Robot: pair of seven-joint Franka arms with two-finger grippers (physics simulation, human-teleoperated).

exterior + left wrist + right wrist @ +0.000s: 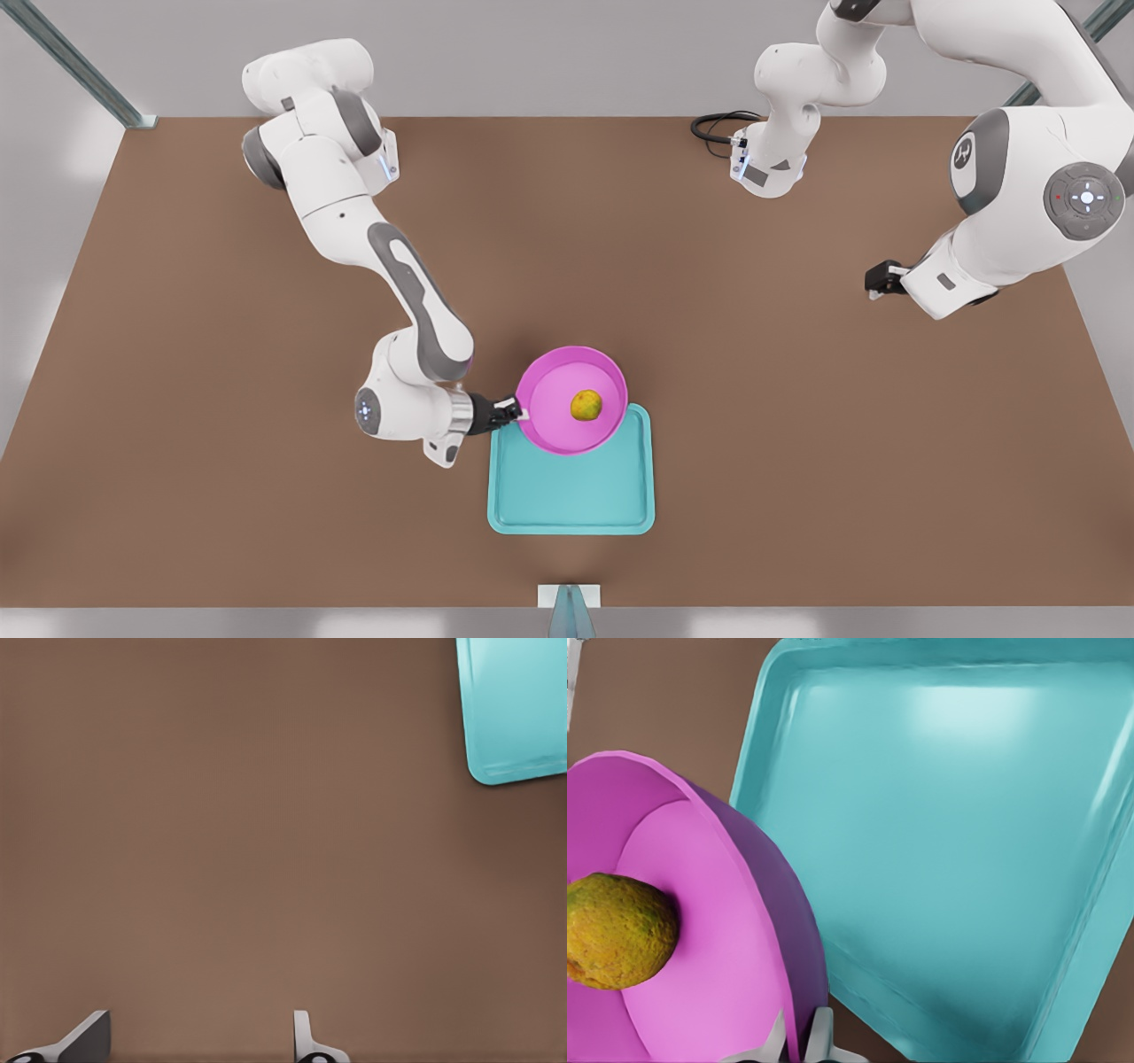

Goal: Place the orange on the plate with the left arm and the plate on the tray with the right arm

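Over the tray (571,496): right gripper (514,409) pinching the plate (554,416) rim, orange (586,406) inside.
Left gripper (873,282) waits well apart, fingers (89,1036) spread.

The right arm reaches from the upper left of the front view down toward the lower centre, its elbow bent and its forearm sloping down to a wrist that turns sideways. The right gripper (512,410) points toward the front view's right, tilted down toward the table, and its two fingers (820,1036) are pinched close together on the rim of the plate (554,416).

The left arm waits at the front view's right edge, folded high, with its large joint near the frame's right side. The left gripper (880,280) points toward the front view's left; its fingers (89,1036) stand spread apart over bare table, seemingly holding nothing.
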